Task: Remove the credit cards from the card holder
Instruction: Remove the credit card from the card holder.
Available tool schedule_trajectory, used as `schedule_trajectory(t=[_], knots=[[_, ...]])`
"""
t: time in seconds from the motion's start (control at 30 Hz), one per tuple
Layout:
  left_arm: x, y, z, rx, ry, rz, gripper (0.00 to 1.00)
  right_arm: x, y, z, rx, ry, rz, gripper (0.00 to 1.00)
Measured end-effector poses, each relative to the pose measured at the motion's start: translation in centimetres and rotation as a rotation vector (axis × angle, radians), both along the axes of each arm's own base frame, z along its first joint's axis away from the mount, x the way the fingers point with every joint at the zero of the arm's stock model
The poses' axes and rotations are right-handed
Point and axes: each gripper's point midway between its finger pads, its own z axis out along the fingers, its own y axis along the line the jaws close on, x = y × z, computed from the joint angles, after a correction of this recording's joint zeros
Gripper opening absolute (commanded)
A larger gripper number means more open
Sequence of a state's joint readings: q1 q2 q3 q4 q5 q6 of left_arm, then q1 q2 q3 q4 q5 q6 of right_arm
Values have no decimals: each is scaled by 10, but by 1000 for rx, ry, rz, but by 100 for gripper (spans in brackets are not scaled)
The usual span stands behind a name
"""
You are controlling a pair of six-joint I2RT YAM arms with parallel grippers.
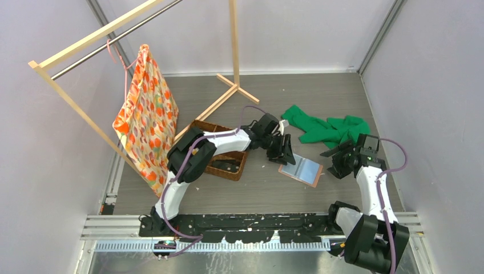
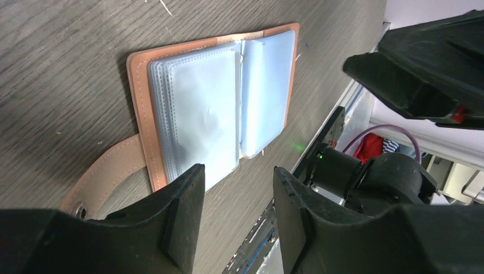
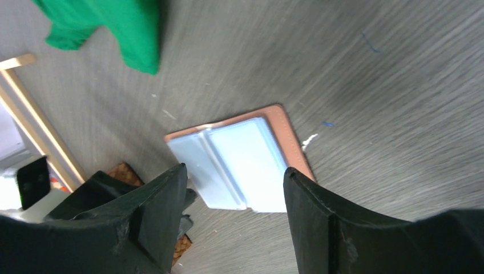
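Note:
The card holder [image 1: 301,169] lies open and flat on the table, a salmon-pink cover with pale grey-blue clear sleeves. It shows in the left wrist view [image 2: 211,105] with its strap tab [image 2: 105,177] lying flat, and in the right wrist view [image 3: 237,162]. No loose card shows. My left gripper [image 1: 283,149] is open and empty, partly over the holder's far-left corner. My right gripper [image 1: 333,160] is open and empty, just right of the holder. Neither gripper touches it.
A brown woven basket [image 1: 225,151] holding dark items stands left of the holder under the left arm. A green cloth [image 1: 325,128] lies behind the holder. A wooden clothes rack [image 1: 228,85] with an orange patterned bag [image 1: 145,117] stands at the back left.

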State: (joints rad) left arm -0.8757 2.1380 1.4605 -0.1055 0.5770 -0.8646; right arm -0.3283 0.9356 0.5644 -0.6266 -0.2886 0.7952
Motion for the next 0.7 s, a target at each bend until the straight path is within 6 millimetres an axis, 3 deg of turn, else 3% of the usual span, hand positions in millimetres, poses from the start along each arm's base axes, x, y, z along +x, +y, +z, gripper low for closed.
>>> schedule_trajectory(t=[0.2, 0.7], knots=[[-2, 2, -4, 31, -23, -11, 49, -15, 5, -36, 36, 111, -2, 67], [-3, 0, -8, 142, -169, -48, 50, -16, 5, -46, 35, 117, 2, 67]])
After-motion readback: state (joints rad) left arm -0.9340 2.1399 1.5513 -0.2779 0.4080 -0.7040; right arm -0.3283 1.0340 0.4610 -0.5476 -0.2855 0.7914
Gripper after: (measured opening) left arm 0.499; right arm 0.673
